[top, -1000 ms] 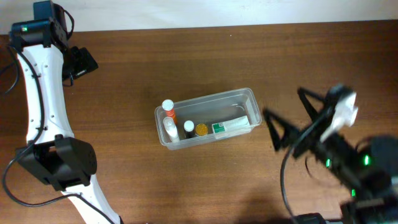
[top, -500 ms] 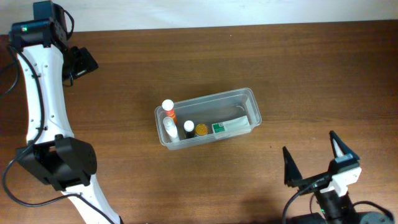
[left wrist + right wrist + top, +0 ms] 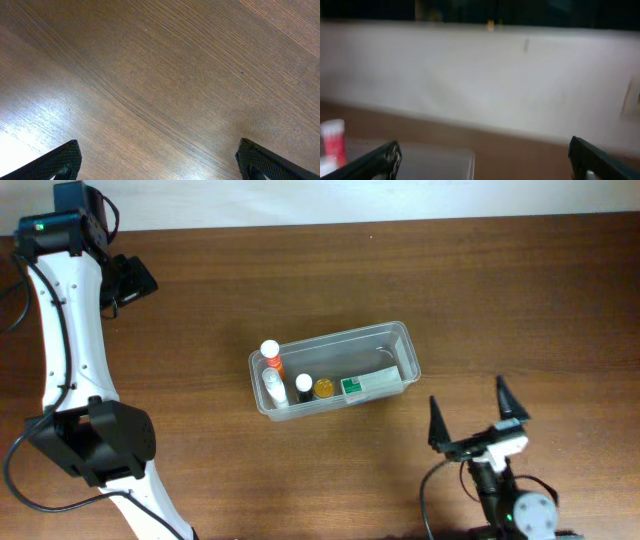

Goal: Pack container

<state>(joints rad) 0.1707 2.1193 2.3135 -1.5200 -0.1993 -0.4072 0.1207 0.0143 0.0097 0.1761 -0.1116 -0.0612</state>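
The clear plastic container (image 3: 385, 340) sits in the middle of the wooden table. It holds an orange bottle with a white cap (image 3: 270, 356), a white bottle (image 3: 274, 388), a dark bottle with a white cap (image 3: 303, 387), a yellow-lidded jar (image 3: 324, 388) and a white-and-green carton (image 3: 372, 383). My right gripper (image 3: 470, 420) is open and empty, at the front right of the container, its fingers pointing toward the far side. The blurred right wrist view shows the container's rim (image 3: 465, 157) and the orange bottle (image 3: 332, 142). My left gripper (image 3: 128, 280) is open and empty at the far left; its wrist view shows bare wood.
The left arm's white links (image 3: 75, 350) run down the left side of the table. A white wall (image 3: 485, 75) stands beyond the far edge of the table.
The right arm has drawn back from beside the container toward the front edge and turned its open fingers toward the far side. The left arm and the container have not moved.
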